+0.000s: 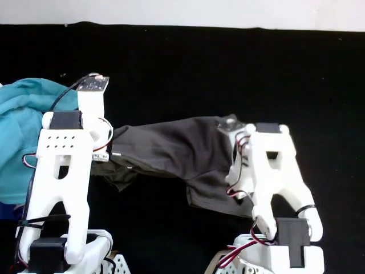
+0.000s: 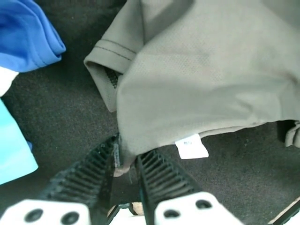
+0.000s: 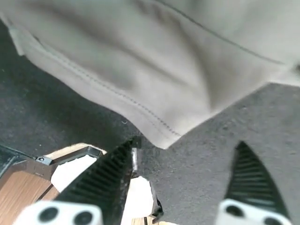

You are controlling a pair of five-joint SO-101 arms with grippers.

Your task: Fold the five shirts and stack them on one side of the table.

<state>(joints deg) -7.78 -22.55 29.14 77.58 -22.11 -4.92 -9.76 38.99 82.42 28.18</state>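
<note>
A grey shirt [image 1: 177,151] lies stretched across the middle of the black table, partly lifted at its left end. My left gripper [image 2: 125,165] is shut on the shirt's edge [image 2: 187,84], close to a white label [image 2: 191,148]; in the high view the left gripper [image 1: 114,151] sits at the shirt's left end. My right gripper [image 3: 187,166] stands open just off a hemmed corner of the grey shirt [image 3: 154,79], with only table cloth between its fingers. A teal shirt [image 1: 23,131] lies bunched at the far left, and a blue shirt [image 2: 28,33] lies beside it.
Black cloth [image 1: 228,68] covers the table, with free room behind and to the right of the grey shirt. The wooden table edge [image 3: 18,199] and the arm bases [image 1: 274,257] sit at the near side. A pale blue cloth [image 2: 11,145] lies near the left gripper.
</note>
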